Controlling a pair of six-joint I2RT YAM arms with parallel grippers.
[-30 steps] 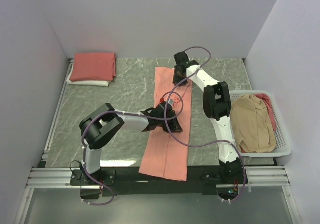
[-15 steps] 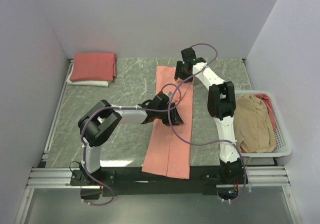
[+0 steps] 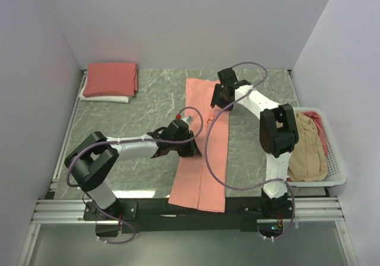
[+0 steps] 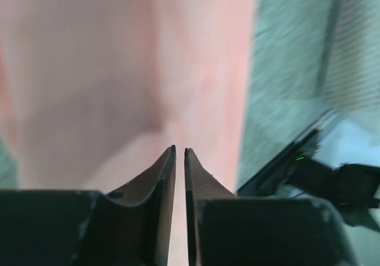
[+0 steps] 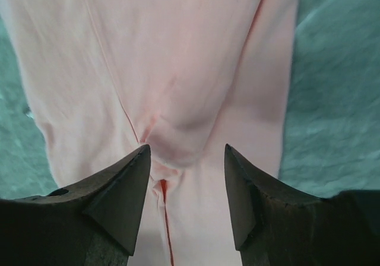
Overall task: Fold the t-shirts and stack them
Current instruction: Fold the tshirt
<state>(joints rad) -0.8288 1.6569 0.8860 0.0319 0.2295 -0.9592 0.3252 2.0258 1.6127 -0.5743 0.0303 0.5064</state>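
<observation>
Right gripper (image 5: 187, 150) gapes over the long-folded pink shirt (image 3: 199, 171), left gripper (image 4: 179, 150) nearly closed, grip unclear; two shirts (image 3: 110, 79) sit stacked upper left, more shirts (image 3: 306, 150) wait in the basket (image 3: 338, 180)

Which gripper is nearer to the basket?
Right. The right gripper hangs over the far end of the pink shirt, a little left of the basket. The left gripper is over the shirt's middle, farther left of the basket.

left pincer (image 4: 179, 151) over salmon-pink t-shirt (image 4: 119, 70) | green marbled table (image 4: 285, 88) at right
</observation>
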